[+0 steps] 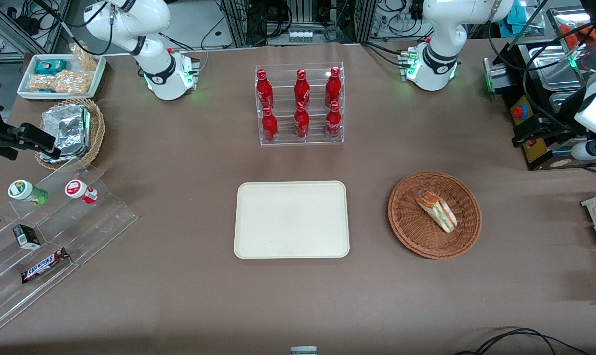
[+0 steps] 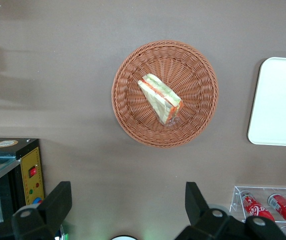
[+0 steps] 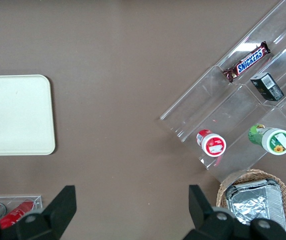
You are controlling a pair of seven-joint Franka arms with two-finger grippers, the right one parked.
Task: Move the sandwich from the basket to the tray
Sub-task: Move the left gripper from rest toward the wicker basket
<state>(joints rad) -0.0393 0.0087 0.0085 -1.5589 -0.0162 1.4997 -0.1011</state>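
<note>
Resting in woven basket [image 2: 133, 107]: triangular sandwich [image 2: 160, 98]; hand [image 2: 128, 205] agape.

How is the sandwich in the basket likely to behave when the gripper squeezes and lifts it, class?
The sandwich shows soft bread and layered filling, so it probably squashes easily. Its layers may slide apart if pinched across the wedge. It lies loose in the basket, likely light. The open gripper hangs high above the table beside the basket.

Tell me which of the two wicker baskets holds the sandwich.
The reddish-brown basket beside the cream tray holds the sandwich; the tan basket holds foil packs. The open gripper hangs high above the table.
</note>
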